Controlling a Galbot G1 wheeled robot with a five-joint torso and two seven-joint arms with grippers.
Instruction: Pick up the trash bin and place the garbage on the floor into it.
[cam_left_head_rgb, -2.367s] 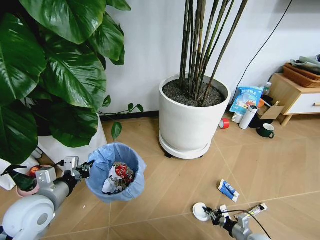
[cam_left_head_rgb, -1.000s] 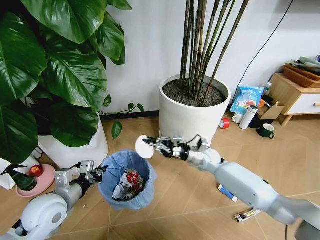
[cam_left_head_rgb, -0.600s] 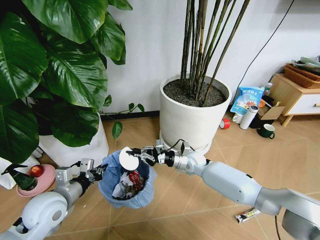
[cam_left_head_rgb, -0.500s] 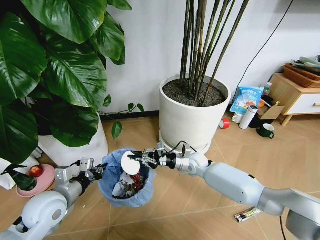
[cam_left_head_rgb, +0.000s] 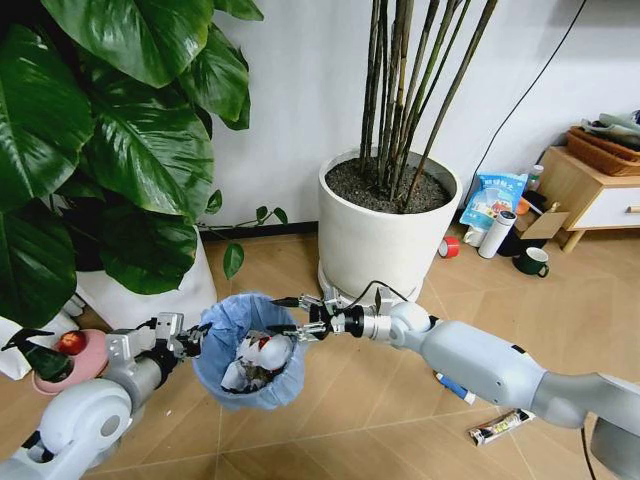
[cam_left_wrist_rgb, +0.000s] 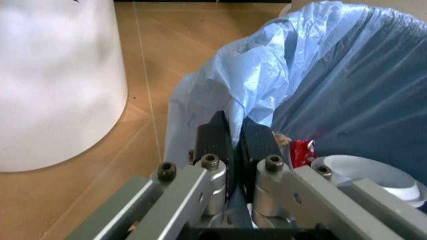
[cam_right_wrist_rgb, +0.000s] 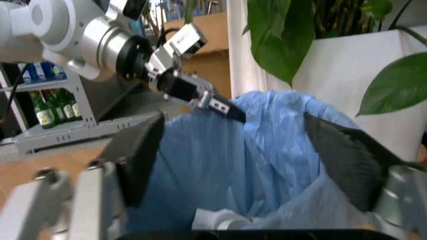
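Trash bin (cam_left_head_rgb: 244, 349) is held off the floor (cam_left_head_rgb: 360, 400) at its left rim by the left gripper (cam_left_head_rgb: 190, 340), fingers pinched on the blue liner. The right gripper (cam_left_head_rgb: 292, 315) is spread wide and empty over the bin's far right rim. A white lid (cam_left_head_rgb: 275, 352) lies inside; a tube (cam_left_head_rgb: 503, 426) and a wrapper (cam_left_head_rgb: 452, 386) lie near right.

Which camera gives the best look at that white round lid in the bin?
The head view: the white lid lies whole atop the rubbish in the trash bin. The left wrist view catches part of it behind its fingers; the right wrist view doesn't show it clearly.
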